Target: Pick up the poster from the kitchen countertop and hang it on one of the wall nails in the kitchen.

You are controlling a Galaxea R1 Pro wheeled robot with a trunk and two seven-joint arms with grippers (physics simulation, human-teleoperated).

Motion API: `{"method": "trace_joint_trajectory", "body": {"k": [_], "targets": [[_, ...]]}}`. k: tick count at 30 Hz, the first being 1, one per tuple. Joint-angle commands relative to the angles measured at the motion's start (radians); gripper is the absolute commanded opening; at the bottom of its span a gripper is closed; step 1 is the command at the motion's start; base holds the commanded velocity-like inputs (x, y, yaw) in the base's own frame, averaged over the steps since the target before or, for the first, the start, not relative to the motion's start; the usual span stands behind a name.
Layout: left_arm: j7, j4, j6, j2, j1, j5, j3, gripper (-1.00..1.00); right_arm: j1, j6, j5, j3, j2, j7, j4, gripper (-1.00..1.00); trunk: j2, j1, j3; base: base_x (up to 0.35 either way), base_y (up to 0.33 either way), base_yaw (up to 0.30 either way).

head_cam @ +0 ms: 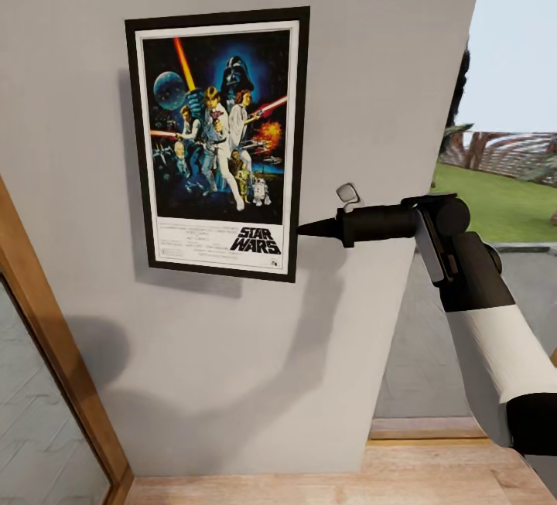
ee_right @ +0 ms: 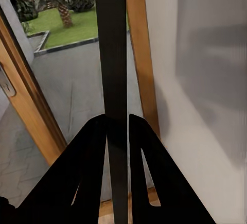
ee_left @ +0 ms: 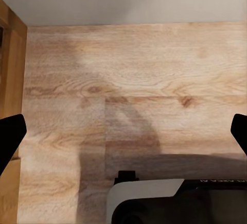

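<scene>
Held clear of the grey wall (head_cam: 371, 64), the poster (head_cam: 219, 141) has the right gripper (head_cam: 303, 228) pinching its lower right edge in the head view. Right wrist view: both fingers (ee_right: 87, 177) pressed onto the poster's black edge (ee_right: 114, 54). Left wrist view: the left gripper (ee_left: 123, 136) spread over the wooden floor (ee_left: 134, 64). Keep hold (no nail is visible), carrying the poster on to a wall nail.

The poster (head_cam: 218, 143) looks like smooth printed paper with a faint sheen, edged in a matt black frame. The wall (head_cam: 371, 64) behind it is matt light grey with a fine, slightly rough grain. The floor (ee_left: 139, 74) is pale wood, smooth, with visible grain and knots. The right claw (head_cam: 303, 228) is matt black plastic; its arm sleeve (head_cam: 503, 350) is smooth white.
</scene>
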Motion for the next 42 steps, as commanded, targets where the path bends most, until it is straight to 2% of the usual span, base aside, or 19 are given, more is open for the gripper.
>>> {"method": "trace_joint_trajectory", "body": {"k": [1,12,21,42], "targets": [[0.0,-0.001,-0.002,0.0,0.001,0.0,0.001,1.0,0.0,0.01,-0.006,0.001,-0.001,0.001,0.0,-1.0,-0.001,0.0,0.0,0.014,0.0,0.0],[0.0,-0.001,-0.002,0.0,0.001,0.0,0.001,1.0,0.0,0.011,-0.005,0.001,-0.001,0.001,0.0,-1.0,-0.001,0.0,0.0,0.009,0.0,0.0],[0.0,-0.001,-0.002,0.0,0.001,0.0,0.001,1.0,0.0,0.011,-0.005,0.001,-0.001,0.001,0.0,-1.0,-0.001,0.0,0.0,0.155,0.0,0.0],[0.0,-0.001,-0.002,0.0,0.001,0.0,0.001,1.0,0.0,0.01,-0.005,0.001,-0.001,0.001,0.0,-1.0,-0.001,0.0,0.0,0.005,0.0,0.0]]}}
